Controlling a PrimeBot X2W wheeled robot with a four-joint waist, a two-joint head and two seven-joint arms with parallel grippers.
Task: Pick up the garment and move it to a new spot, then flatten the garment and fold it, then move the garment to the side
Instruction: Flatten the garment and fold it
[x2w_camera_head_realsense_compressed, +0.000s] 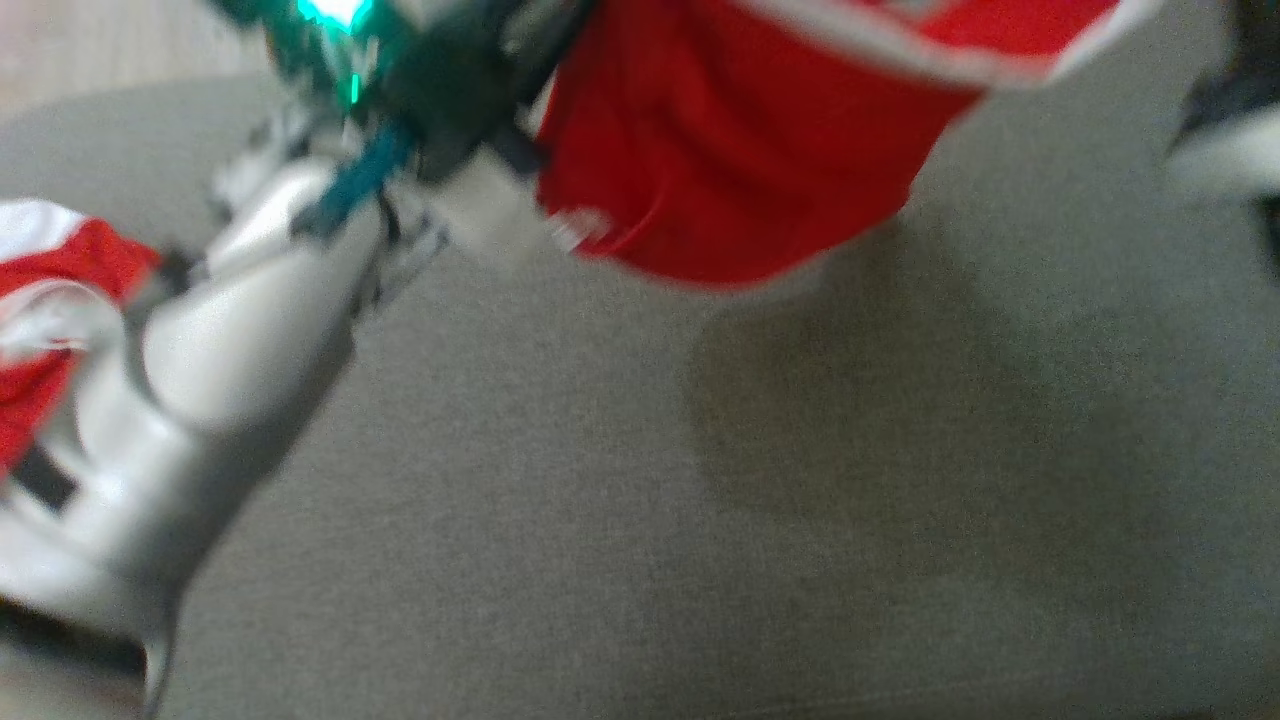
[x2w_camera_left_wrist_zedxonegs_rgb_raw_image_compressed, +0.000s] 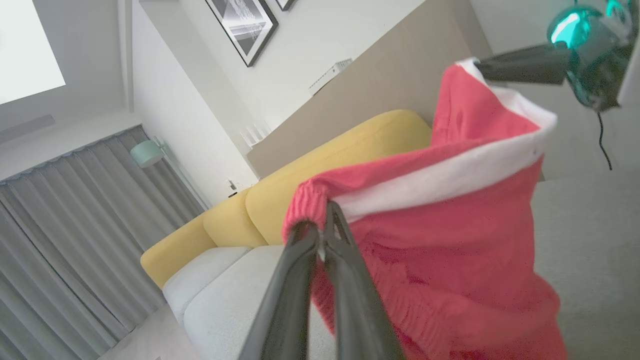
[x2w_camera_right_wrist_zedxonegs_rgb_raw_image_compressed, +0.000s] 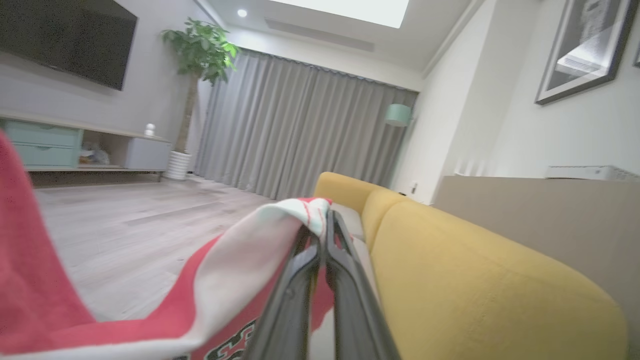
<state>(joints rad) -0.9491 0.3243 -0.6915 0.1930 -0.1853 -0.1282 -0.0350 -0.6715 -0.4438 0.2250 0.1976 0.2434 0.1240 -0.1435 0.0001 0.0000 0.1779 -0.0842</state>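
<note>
The garment (x2w_camera_head_realsense_compressed: 730, 150) is red with a white band and hangs in the air over a grey cushioned surface (x2w_camera_head_realsense_compressed: 700, 520). My left gripper (x2w_camera_left_wrist_zedxonegs_rgb_raw_image_compressed: 322, 220) is shut on a bunched red edge of the garment (x2w_camera_left_wrist_zedxonegs_rgb_raw_image_compressed: 440, 240). At the upper right of the left wrist view, my right gripper (x2w_camera_left_wrist_zedxonegs_rgb_raw_image_compressed: 480, 64) pinches the white band's far corner. In the right wrist view, my right gripper (x2w_camera_right_wrist_zedxonegs_rgb_raw_image_compressed: 325, 222) is shut on a white and red edge of the garment (x2w_camera_right_wrist_zedxonegs_rgb_raw_image_compressed: 235, 280). My left forearm (x2w_camera_head_realsense_compressed: 230, 330) crosses the head view's left side, which is blurred.
A sofa with a yellow back (x2w_camera_right_wrist_zedxonegs_rgb_raw_image_compressed: 475, 280) and pale grey seat (x2w_camera_left_wrist_zedxonegs_rgb_raw_image_compressed: 220, 295) stands close by. Grey curtains (x2w_camera_right_wrist_zedxonegs_rgb_raw_image_compressed: 300, 135), a mint lamp (x2w_camera_left_wrist_zedxonegs_rgb_raw_image_compressed: 146, 152), a plant (x2w_camera_right_wrist_zedxonegs_rgb_raw_image_compressed: 200, 50), a wall screen (x2w_camera_right_wrist_zedxonegs_rgb_raw_image_compressed: 65, 40) and wooden floor (x2w_camera_right_wrist_zedxonegs_rgb_raw_image_compressed: 140, 225) lie beyond. More red and white cloth (x2w_camera_head_realsense_compressed: 60, 260) shows at the head view's left edge.
</note>
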